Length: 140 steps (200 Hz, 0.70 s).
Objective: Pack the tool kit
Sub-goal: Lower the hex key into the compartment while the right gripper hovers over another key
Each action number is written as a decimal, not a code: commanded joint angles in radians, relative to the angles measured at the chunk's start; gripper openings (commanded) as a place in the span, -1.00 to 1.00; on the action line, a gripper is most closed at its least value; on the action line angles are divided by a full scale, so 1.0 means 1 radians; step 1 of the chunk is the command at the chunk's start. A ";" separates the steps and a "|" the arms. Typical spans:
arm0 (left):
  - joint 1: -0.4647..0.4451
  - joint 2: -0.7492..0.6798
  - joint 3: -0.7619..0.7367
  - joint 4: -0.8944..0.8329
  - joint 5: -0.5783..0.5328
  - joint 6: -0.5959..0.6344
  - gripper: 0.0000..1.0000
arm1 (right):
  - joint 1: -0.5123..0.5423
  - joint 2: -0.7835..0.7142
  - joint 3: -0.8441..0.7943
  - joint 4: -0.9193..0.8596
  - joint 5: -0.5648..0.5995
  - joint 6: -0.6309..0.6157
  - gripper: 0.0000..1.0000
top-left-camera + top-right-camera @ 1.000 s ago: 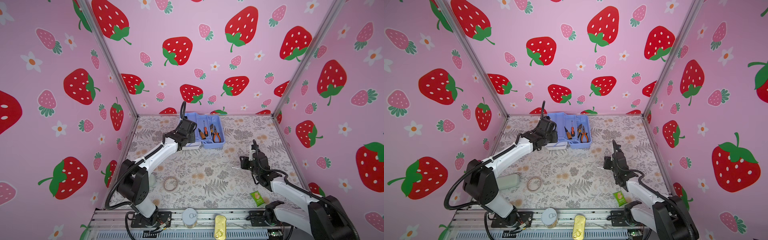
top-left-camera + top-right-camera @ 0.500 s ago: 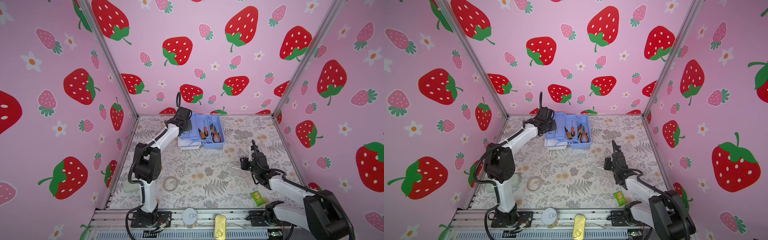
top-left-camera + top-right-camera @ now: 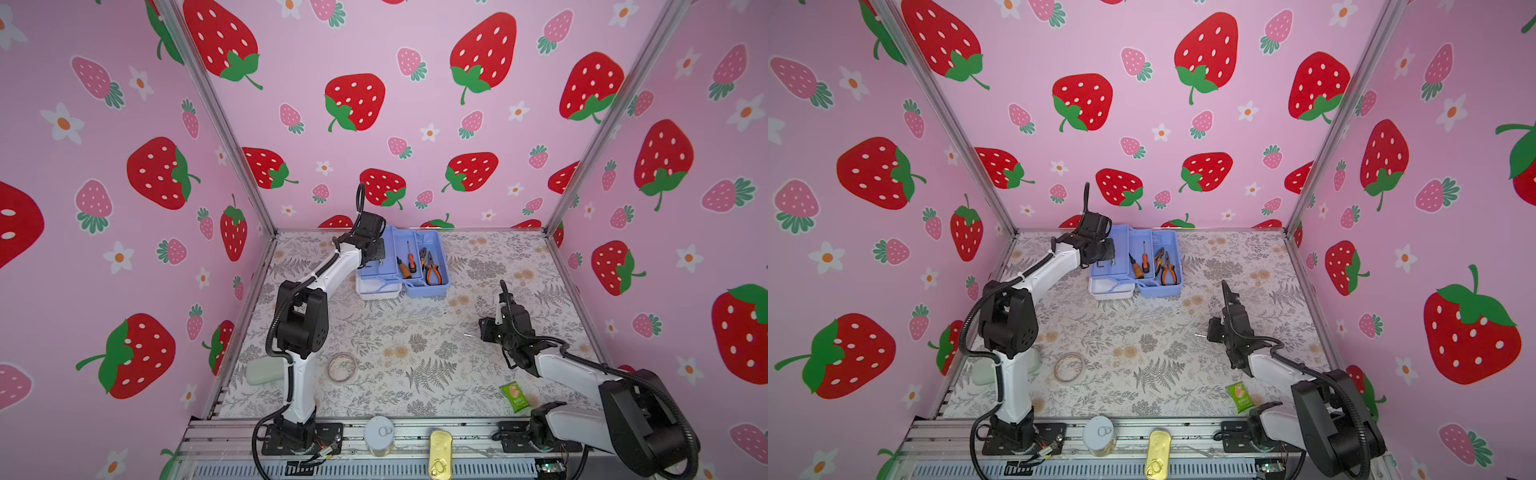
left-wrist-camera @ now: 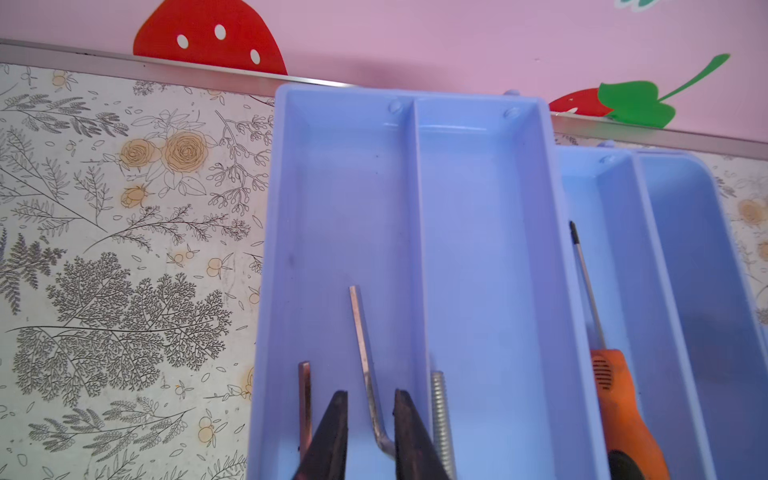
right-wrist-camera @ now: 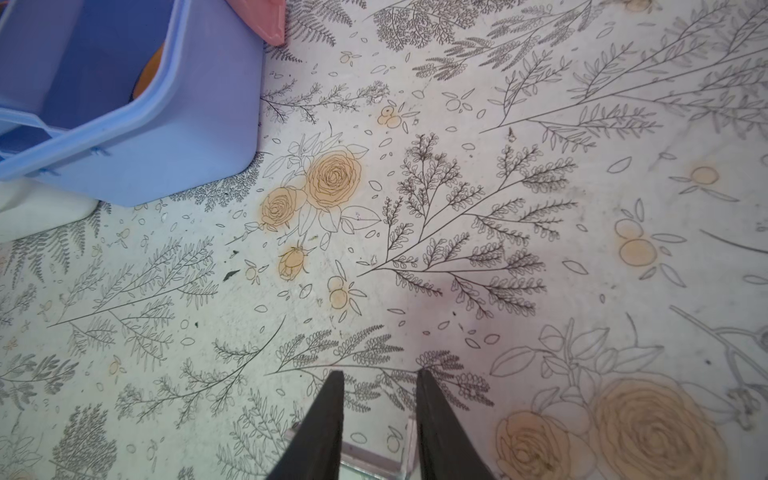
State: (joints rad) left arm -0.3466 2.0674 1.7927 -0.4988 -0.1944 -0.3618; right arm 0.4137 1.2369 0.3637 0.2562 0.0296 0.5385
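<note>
The tool kit (image 3: 440,266) (image 3: 1173,286) lies open at the back, its white lid (image 3: 376,291) in front of the blue tray. Orange-handled pliers (image 3: 432,270) and screwdrivers (image 3: 410,262) rest in the base. My left gripper (image 3: 376,259) (image 4: 370,395) hovers over the tray (image 4: 353,187), open, with a hex key (image 4: 365,353) lying between its fingers. A copper-coloured bar (image 4: 304,399) and a threaded bolt (image 4: 439,407) lie beside it. My right gripper (image 3: 482,328) (image 5: 380,372) hangs over the mat on the right, part open over a small clear piece (image 5: 374,455).
A pale green case (image 3: 264,370) sits by the left arm's base and a tape ring (image 3: 342,367) lies near it. A green packet (image 3: 515,397) lies front right. A round tin (image 3: 378,434) and a yellow can (image 3: 440,455) stand on the front rail.
The left arm has swung back so its gripper sits further over the tray, and its jaws have parted around the hex key. The right arm has come down a little.
</note>
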 commanded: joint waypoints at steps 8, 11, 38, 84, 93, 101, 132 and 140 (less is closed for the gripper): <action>0.001 -0.067 -0.005 -0.007 -0.010 0.006 -0.46 | -0.007 -0.040 0.017 -0.087 0.044 -0.009 -0.32; -0.001 -0.074 -0.015 0.000 -0.006 0.007 -0.45 | -0.007 -0.045 0.017 -0.097 0.048 -0.008 -0.32; -0.009 -0.107 -0.043 0.020 -0.009 0.012 -0.41 | -0.007 -0.093 -0.002 -0.178 0.085 0.002 -0.26; -0.015 -0.096 -0.019 0.004 -0.004 0.014 -0.40 | -0.009 -0.194 -0.056 -0.266 0.131 0.028 -0.21; -0.015 -0.088 -0.011 0.002 0.000 0.014 -0.40 | -0.009 -0.204 -0.060 -0.267 0.124 0.032 -0.20; -0.015 -0.079 0.000 -0.002 0.001 0.016 -0.39 | -0.008 -0.203 -0.057 -0.268 0.117 0.034 -0.19; -0.015 -0.029 0.050 -0.034 0.001 0.023 -0.38 | -0.008 -0.143 -0.037 -0.236 0.073 0.038 -0.19; -0.015 -0.017 0.063 -0.040 0.000 0.028 -0.38 | -0.009 -0.117 -0.030 -0.220 0.060 0.038 -0.19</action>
State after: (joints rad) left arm -0.3584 2.0117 1.7851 -0.4992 -0.1902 -0.3580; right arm 0.4095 1.0676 0.3168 0.0238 0.1192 0.5575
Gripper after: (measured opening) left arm 0.310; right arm 0.405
